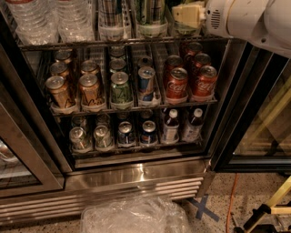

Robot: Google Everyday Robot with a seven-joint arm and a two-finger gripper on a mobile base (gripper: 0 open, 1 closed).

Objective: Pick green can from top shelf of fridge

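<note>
The fridge (136, 175) stands open in front of me, with a steel frame and a dark interior. On its top shelf (113, 42), the lower part of the tall pale green can (150, 10) stands in a white lane tray; its lid is cut off by the frame's top. A tall silver-and-dark striped can (111, 11) stands to its left. My gripper (188, 13), cream-coloured on a white arm (245, 18), is at top-shelf height just to the right of the green can, in front of the neighbouring lane.
Water bottles (45, 18) fill the top shelf's left side. The rack below holds gold cans (59, 88), a short green can (120, 88) and red cans (177, 84). A glass door (263, 123) hangs open at right. A plastic bag (132, 216) lies on the floor.
</note>
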